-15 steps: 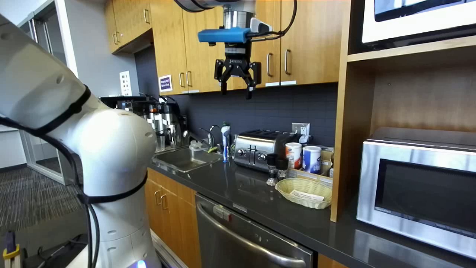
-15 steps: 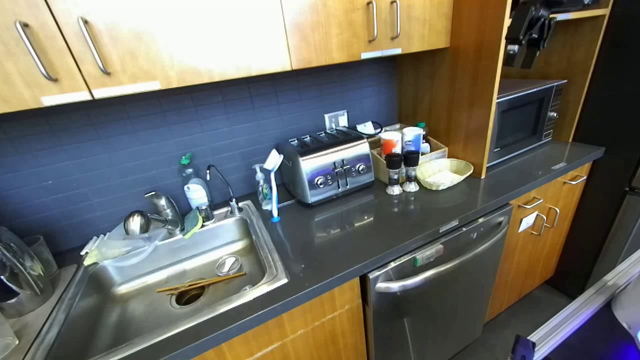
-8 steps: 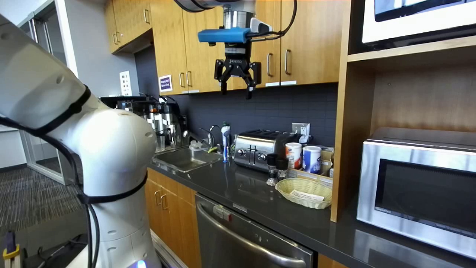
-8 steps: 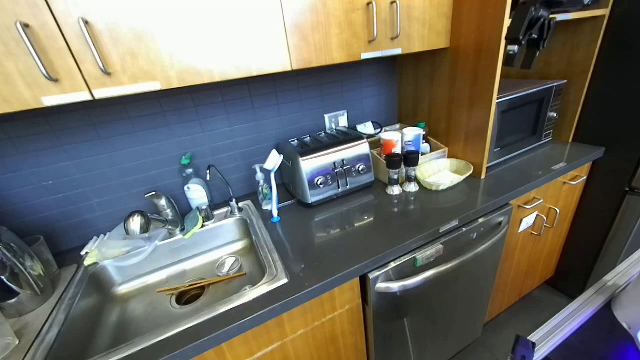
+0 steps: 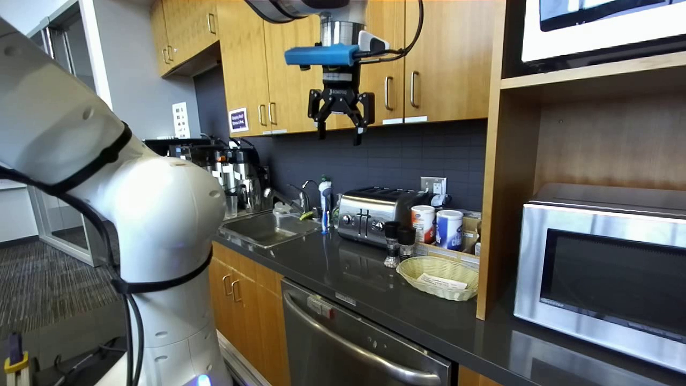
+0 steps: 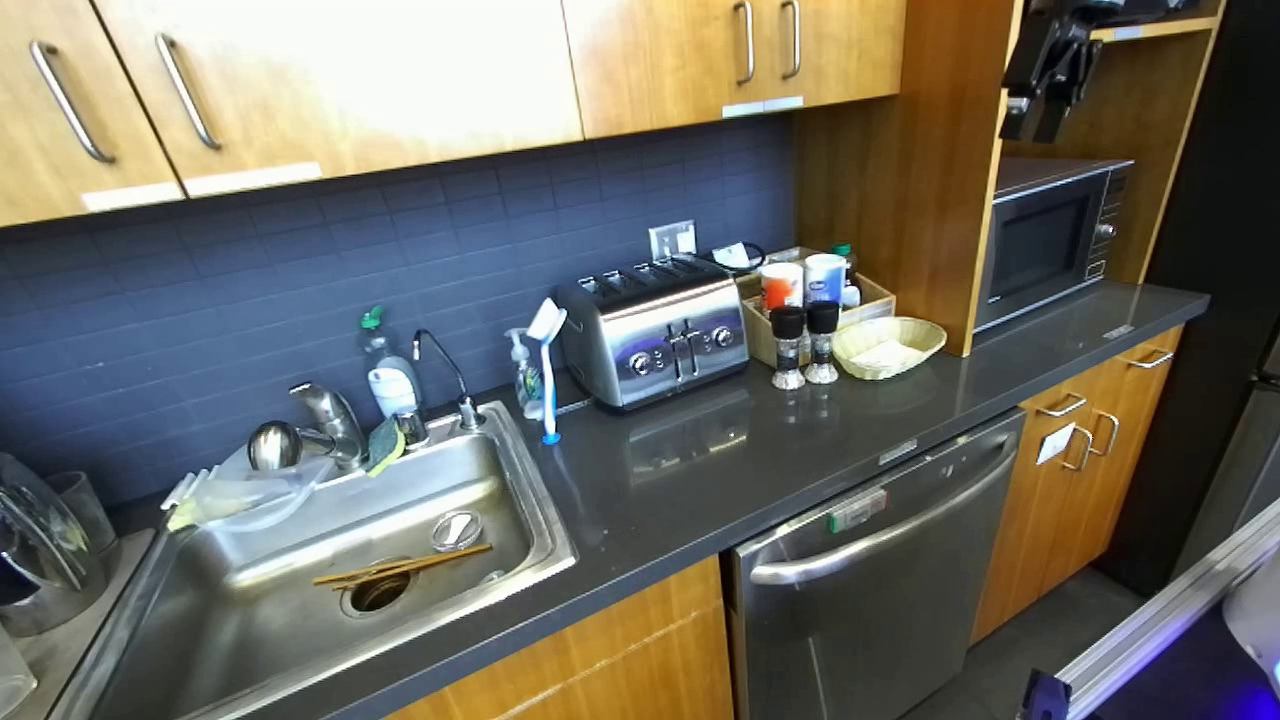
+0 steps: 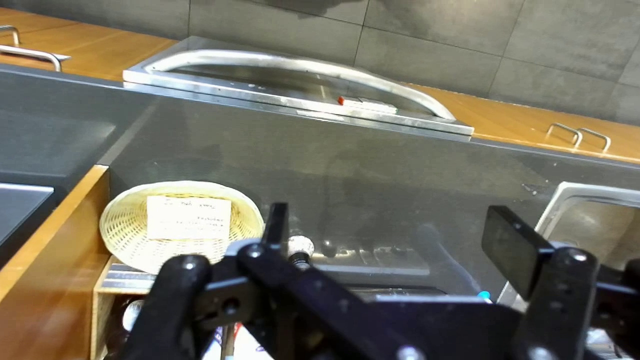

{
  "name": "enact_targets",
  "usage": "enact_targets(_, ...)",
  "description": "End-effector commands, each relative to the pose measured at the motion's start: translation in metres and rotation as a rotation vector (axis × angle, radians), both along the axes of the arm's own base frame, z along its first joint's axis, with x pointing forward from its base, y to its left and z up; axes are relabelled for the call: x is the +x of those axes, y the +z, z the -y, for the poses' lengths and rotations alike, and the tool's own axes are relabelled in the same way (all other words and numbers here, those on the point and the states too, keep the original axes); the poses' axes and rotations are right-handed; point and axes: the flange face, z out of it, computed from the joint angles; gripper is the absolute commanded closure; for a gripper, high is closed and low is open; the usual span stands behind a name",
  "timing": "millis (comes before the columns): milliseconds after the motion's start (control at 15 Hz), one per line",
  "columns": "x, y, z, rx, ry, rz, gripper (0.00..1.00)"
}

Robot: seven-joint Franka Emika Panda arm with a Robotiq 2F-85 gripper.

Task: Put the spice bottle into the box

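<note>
One black-capped spice bottle [image 6: 788, 350] stands upright on the counter [image 6: 660, 490], its twin [image 6: 822, 345] just beside it at three o'clock in an exterior view; nothing settles which of the two is meant. The shallow, pale woven basket [image 6: 915, 358], which I take for the box, lies past the twin at three o'clock, and whether it touches that bottle I cannot tell; a tan tray [image 6: 760, 340] of canisters [image 6: 782, 287] behind, toward twelve, could be meant instead. Neither bottle is in either container, so the task looks barely begun. In an exterior view the lone gripper [image 5: 340, 136] hangs high above, well apart, jaws spread wide with nothing between them; the bottles lie low at its five o'clock. In the wrist view one bottle [image 7: 301, 247] shows at nine o'clock from mid-gap, just inside a finger [image 7: 276, 222] as pictured, though well below it. The bottles' long axes run vertical and the fingers point to six, so a shift and then a straight descent should suit, I judge, though the spread jaws may knock the neighbour. From the bottles, in an exterior view, the toaster [image 6: 655, 330] stands at nine o'clock, the sink [image 6: 537, 500] at eight, the microwave [image 6: 1045, 245] at two.
</note>
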Motion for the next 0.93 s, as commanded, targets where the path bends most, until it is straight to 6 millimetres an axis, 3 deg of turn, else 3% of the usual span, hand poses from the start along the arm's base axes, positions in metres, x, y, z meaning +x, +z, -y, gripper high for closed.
enact_targets(0, 0.009, -0.019, -0.018, -0.051, 0.027, -0.047, 0.00)
enact_targets(467, 0.029, -0.072, -0.046, -0.139, 0.180, -0.095, 0.00)
enact_targets(867, 0.039, -0.108, -0.089, -0.199, 0.383, -0.075, 0.00)
